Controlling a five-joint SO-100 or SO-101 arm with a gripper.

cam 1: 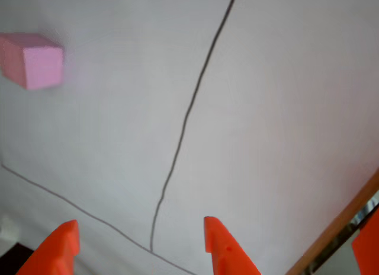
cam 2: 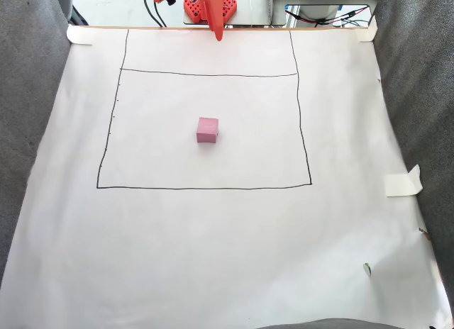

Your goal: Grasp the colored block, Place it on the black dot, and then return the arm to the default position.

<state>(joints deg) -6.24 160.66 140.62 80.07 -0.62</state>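
The colored block, a small pink cube, sits on the white paper inside the drawn rectangle, near its middle. In the other view the cube lies at the upper left, far from the jaws. The arm's orange gripper is at the top edge of the fixed view, pointing down over the paper's far border. In the other view the gripper rises from the bottom edge, its two pointed jaws wide apart with only bare paper between them. The black dot is not visible in either view.
A thin drawn line crosses the paper. The black rectangle outline frames the cube. Grey fabric flanks both sides. Tape tabs hold the sheet. A wooden edge runs at the right, and cables and the orange base are at the top.
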